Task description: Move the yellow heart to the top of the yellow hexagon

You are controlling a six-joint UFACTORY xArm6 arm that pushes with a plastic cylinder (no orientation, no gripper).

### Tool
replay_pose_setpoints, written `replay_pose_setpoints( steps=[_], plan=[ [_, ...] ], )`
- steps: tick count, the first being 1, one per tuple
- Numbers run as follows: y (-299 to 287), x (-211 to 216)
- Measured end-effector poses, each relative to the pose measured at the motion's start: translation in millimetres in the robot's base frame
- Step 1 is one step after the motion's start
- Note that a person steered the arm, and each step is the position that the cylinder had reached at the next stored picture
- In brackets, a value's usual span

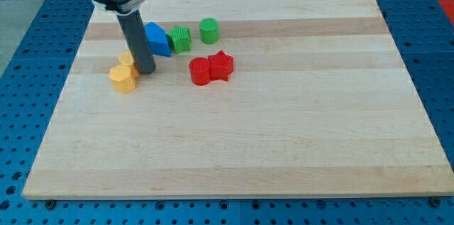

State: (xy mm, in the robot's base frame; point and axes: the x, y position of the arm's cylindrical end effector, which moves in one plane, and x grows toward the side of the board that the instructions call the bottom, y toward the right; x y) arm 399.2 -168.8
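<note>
The yellow hexagon (122, 79) sits at the board's left. The yellow heart (127, 59) lies just above it, touching it, partly hidden behind the rod. My tip (147, 71) rests on the board right next to both yellow blocks, on their right side, seemingly touching the heart.
A blue block (157, 39) stands just above and right of my tip. A green star-shaped block (181, 38) and a green cylinder (208, 30) lie right of it. A red block (201, 71) and a red star (222, 65) touch each other near the centre. The wooden board (284, 125) carries them all.
</note>
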Motion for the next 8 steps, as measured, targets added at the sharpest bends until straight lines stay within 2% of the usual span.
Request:
replay_pose_setpoints(
  steps=[2,4,5,6,8],
  plan=[
    [-34.2,0.0],
    [65.6,8.7],
    [54.5,45.5],
    [16.2,63.3],
    [-27.3,59.8]
  ],
)
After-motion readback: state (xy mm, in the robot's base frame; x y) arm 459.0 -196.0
